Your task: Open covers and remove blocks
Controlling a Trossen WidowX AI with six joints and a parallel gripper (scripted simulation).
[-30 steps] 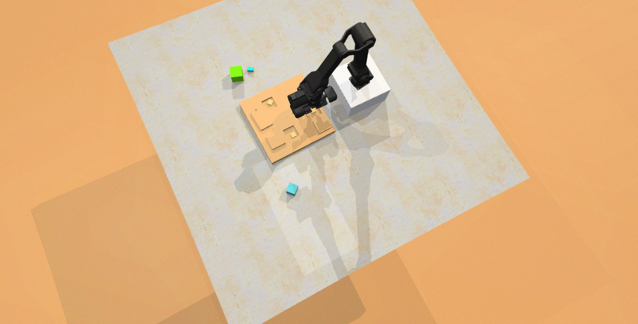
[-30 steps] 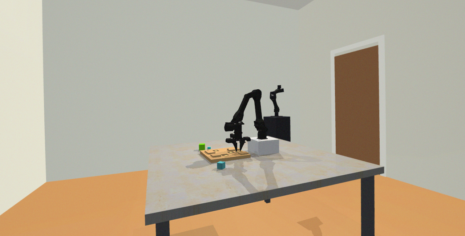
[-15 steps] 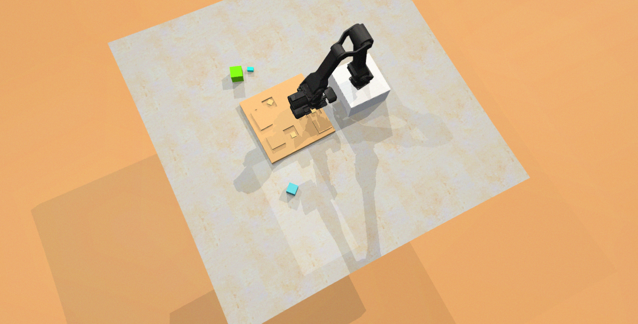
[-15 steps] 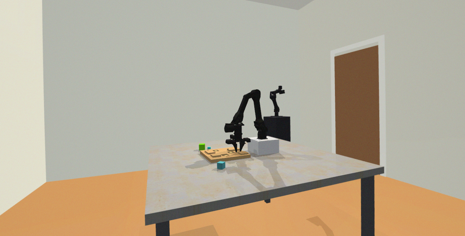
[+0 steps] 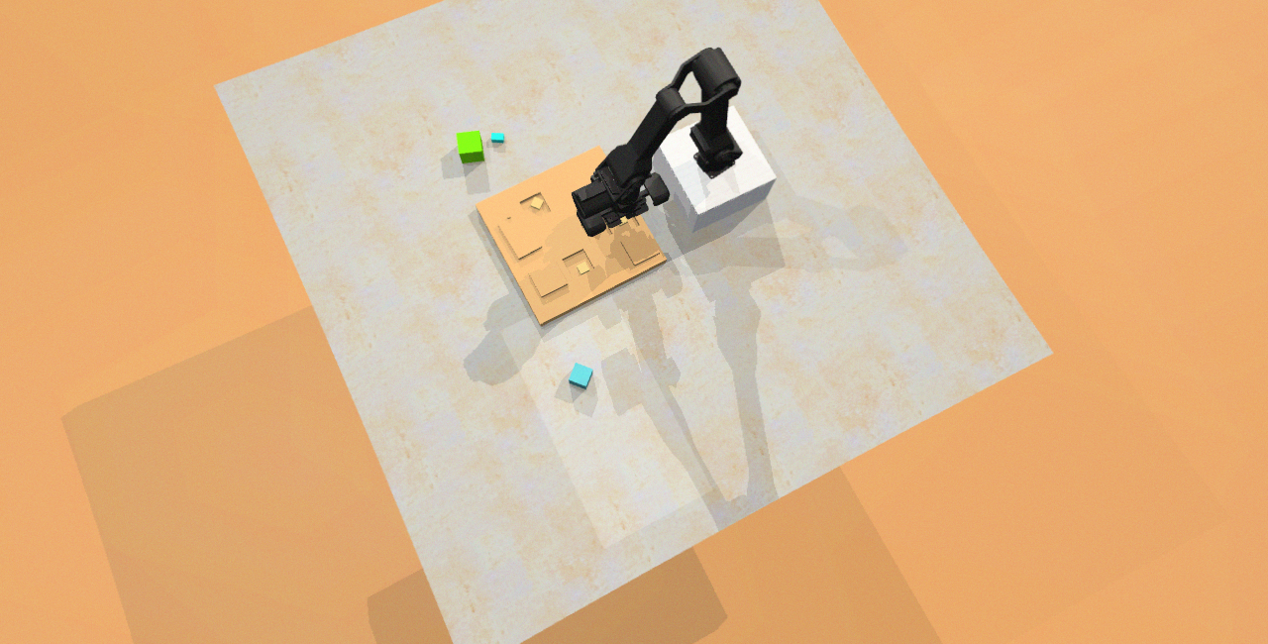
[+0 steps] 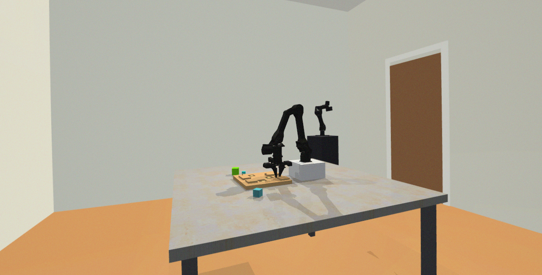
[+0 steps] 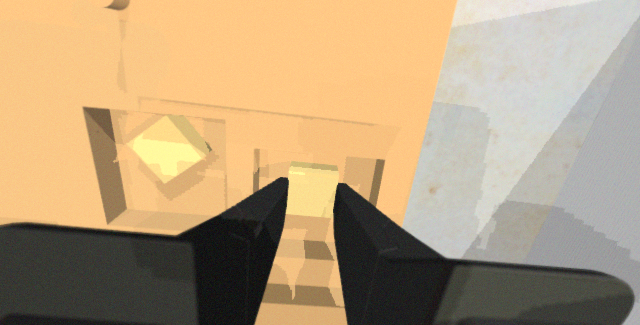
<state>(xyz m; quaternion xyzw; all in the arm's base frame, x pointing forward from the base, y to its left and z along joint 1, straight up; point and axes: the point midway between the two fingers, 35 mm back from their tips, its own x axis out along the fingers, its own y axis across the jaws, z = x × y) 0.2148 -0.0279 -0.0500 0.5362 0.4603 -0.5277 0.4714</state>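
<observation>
The tan puzzle board [image 5: 567, 178] [image 6: 269, 185] lies in front of the arm's base. Tan covers [image 5: 521, 235] [image 5: 548, 279] [image 5: 640, 248] stand off its wells; another cover [image 7: 280, 60] shows in the wrist view. Pale yellow blocks [image 5: 537, 202] [image 5: 582, 268] sit in uncovered wells. A diamond-turned yellow block [image 7: 167, 152] sits in a well left of the fingers. My gripper [image 7: 311, 190] [image 6: 278, 176] points down, shut on a yellow block [image 7: 311, 201] inside its well, one finger on each side. The hand hides part of the board from above.
A green cube [image 5: 470, 146] [image 6: 235, 171] and a small cyan block [image 5: 497, 137] [image 6: 243, 172] lie beyond the board's far left corner. A larger cyan cube [image 5: 581, 375] [image 6: 257, 192] lies in front. The white base box [image 5: 735, 205] [image 6: 307, 171] stands close to the board's right edge.
</observation>
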